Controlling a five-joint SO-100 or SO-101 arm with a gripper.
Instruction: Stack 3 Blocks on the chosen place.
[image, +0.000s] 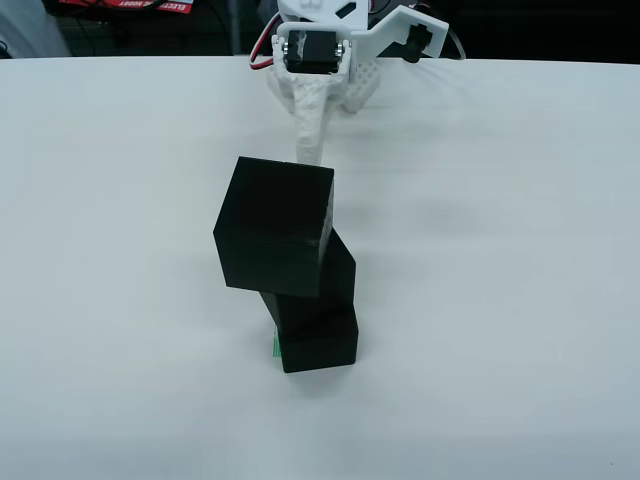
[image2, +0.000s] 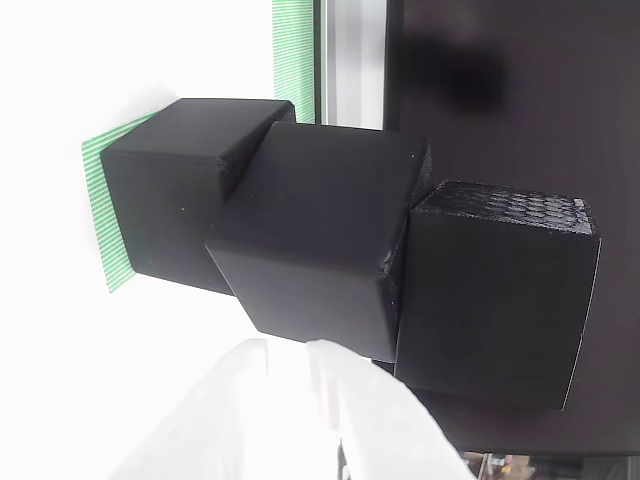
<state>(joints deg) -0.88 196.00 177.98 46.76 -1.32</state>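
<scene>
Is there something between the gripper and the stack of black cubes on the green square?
Nothing visible stands between them. In the front view the gripper sits just behind the top cube, with bare white table around. All three cubes already stand stacked, twisted, on the green square.

three black blocks (image: 290, 260) stacked, each twisted, leaning, on green square (image2: 105, 215).

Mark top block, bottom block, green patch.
top block (image: 272, 225): front overhead view, front face.
bottom block (image: 320, 350): front overhead view, front face.
green patch (image2: 105, 205): sideways close view, exposed striped edge.
</scene>
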